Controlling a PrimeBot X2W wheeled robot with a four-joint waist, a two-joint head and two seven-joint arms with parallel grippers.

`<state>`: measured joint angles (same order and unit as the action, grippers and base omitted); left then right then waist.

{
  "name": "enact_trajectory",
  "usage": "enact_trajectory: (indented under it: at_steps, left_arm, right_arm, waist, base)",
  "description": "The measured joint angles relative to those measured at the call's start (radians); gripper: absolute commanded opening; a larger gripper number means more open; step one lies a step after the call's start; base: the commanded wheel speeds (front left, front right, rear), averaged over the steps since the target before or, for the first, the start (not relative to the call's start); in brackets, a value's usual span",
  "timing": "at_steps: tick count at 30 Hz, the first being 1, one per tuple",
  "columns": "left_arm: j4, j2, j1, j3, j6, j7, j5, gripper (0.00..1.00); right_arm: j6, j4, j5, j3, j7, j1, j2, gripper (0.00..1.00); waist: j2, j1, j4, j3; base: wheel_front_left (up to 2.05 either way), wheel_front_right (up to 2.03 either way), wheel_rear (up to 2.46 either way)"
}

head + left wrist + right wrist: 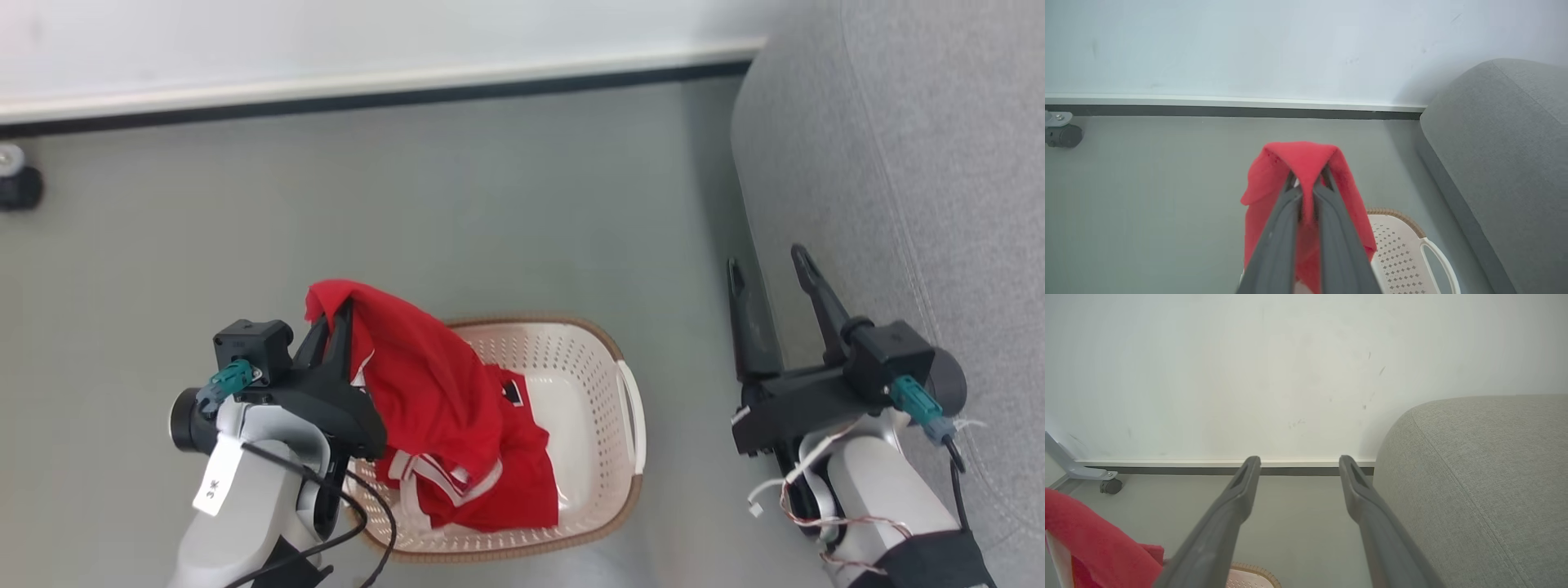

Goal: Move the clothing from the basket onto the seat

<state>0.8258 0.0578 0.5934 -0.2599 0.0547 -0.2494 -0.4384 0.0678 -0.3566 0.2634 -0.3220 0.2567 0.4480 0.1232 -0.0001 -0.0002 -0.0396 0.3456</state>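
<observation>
Down on the grey floor (490, 204), in the head view: the basket (624, 367), cream and perforated with a brown woven-look rim, just left of the seat (914, 163) and apart from it. Inside, on the left half, the lower bulk of the clothing (441, 400) — bright red, with white trim stripes bunched near the front wall; on the right half, bare perforated bottom and wall. Pinched by the left gripper (336, 314), jaws closed on a fold of the red cloth, with the top of the garment held up above the rim and draped over the dark fingers, the rest hanging down into the basket. Same grip in the left wrist view: left gripper (1308, 181) clamped on the clothing (1298, 157), red fabric folded over both tips, a corner of the basket (1400, 249) with one white handle (1437, 257) below to the right, the seat (1502, 143) rising further right. Over by the seat's front edge, the right gripper (767, 260) — jaws wide apart, holding nothing. Likewise in the right wrist view: right gripper (1299, 459) spread, pointing towards the skirting (1298, 470), clothing (1090, 543) at lower left, a sliver of basket (1253, 577) rim at the bottom, seat (1486, 477) at right.
</observation>
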Motion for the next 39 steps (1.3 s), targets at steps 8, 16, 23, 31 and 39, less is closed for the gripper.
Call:
enact_trajectory:
  at_steps: [8,16,23,31,39]
  left_arm:
    - [-0.164,0.004,-0.049,0.031,0.016,0.000,-0.007,0.00]
    - [-0.338,0.004,-0.104,0.034,0.017,0.000,0.006,0.00]
    - [-0.489,0.005,-0.165,0.038,0.016,0.000,0.019,0.00]
    - [-0.639,0.007,-0.230,0.022,0.017,-0.001,0.028,0.00]
    - [-0.741,0.015,-0.297,-0.009,0.017,-0.002,0.040,0.00]
  right_arm:
    - [-0.008,-0.003,0.001,0.002,0.000,-0.044,0.009,1.00]
    - [-0.008,-0.008,0.002,0.003,0.000,-0.079,0.008,1.00]
    - [-0.008,-0.007,0.018,0.010,0.000,-0.124,-0.001,1.00]
    - [-0.016,-0.004,0.043,0.013,0.000,-0.177,-0.004,1.00]
    - [-0.021,0.025,0.046,0.009,0.000,-0.197,-0.007,1.00]
  waist:
    - [0.0001,0.0001,0.027,-0.064]
    - [0.0001,0.0001,0.041,-0.122]
    - [0.0001,0.0001,0.040,-0.175]
    - [0.0001,0.0002,0.031,-0.224]
    - [0.0002,0.0002,0.025,-0.242]
  base:
    - [0.00,0.00,0.00]
    - [0.00,0.00,0.00]
    - [0.00,0.00,0.00]
    - [0.00,0.00,0.00]
    - [0.00,0.00,0.00]
